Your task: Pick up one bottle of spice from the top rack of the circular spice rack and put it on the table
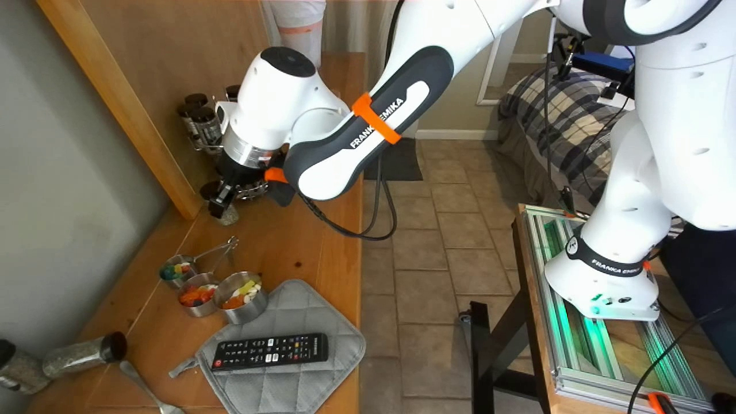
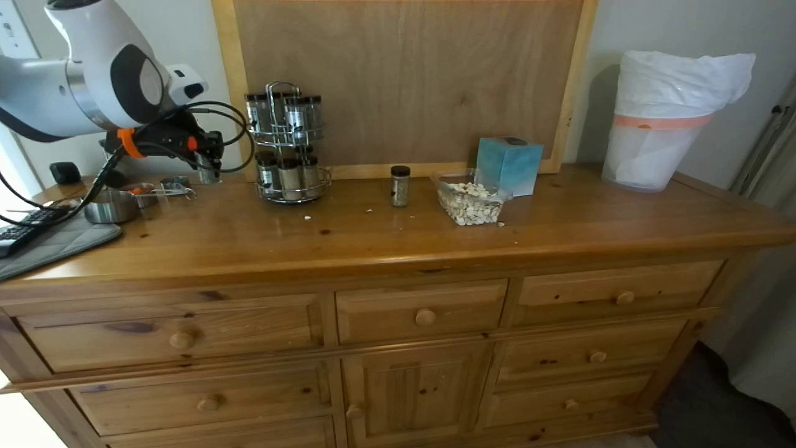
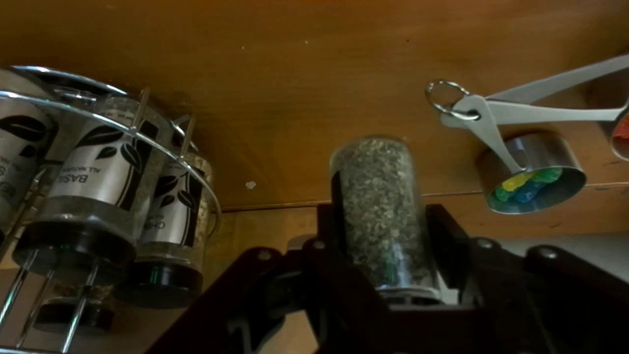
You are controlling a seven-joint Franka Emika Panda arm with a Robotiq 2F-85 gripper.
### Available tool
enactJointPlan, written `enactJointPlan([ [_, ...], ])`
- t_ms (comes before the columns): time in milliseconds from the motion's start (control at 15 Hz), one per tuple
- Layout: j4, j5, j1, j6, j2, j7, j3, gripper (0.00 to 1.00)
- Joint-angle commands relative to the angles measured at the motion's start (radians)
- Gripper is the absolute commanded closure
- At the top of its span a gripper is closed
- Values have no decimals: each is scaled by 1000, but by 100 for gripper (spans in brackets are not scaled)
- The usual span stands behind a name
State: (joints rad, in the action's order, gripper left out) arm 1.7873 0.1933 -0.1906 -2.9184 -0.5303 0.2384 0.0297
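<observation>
Nearest the wrist camera, dark and partly blurred, the tool (image 3: pixel 385 223) has its two fingers clasped on either side of a spice bottle (image 3: pixel 381 196) with grey-green contents, the bottle's base pointing away from it. That bottle is outside the circular spice rack (image 2: pixel 290 145), near it and roughly upright in an exterior view; whether its base touches the counter (image 2: pixel 367 224) I cannot tell. Capped jars (image 2: pixel 290 177) stand around both tiers of the rack, the top rack (image 2: pixel 298 132) included, and in the wrist view a basil jar (image 3: pixel 93 172) shows its label upside down.

On the counter, a small cup (image 1: pixel 171 282), a middle cup (image 1: pixel 202 310) and a large cup (image 1: pixel 248 312), all metal, hold coloured pieces (image 1: pixel 196 295); the large one sits at the edge of a grey pot holder (image 1: pixel 282 385), and a black remote (image 1: pixel 270 352) lies on that pad. Near these are a metal utensil (image 1: pixel 142 386) and two more jars (image 1: pixel 80 356) with dark caps, one cut off at the edge of the view. On the far side of the rack from the cups, a lone jar (image 2: pixel 400 190) stands upright, then comes a clear container (image 2: pixel 446 186) of pale bits (image 2: pixel 471 190), a blue box (image 2: pixel 507 168) just behind it, and well apart from those a bin (image 2: pixel 650 158) lined with a white bag (image 2: pixel 681 81)
</observation>
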Motion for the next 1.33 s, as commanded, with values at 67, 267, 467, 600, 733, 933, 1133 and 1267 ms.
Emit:
enactJointPlan([
  [67,21,-8,-27,-85,-23,-24,49,77],
  [267,30,-30,-8,-117,-37,-50,30,77],
  [467,31,-38,-1,-144,-53,-64,22,77],
  [600,32,-41,1,-151,-58,-73,19,77],
  [733,33,-39,-2,-151,-62,-82,24,77],
  [933,38,-40,7,-155,-60,-100,15,77],
  [1133,40,-48,13,-149,-59,-104,9,77],
  [1267,42,-59,25,-142,-57,-110,-8,26],
])
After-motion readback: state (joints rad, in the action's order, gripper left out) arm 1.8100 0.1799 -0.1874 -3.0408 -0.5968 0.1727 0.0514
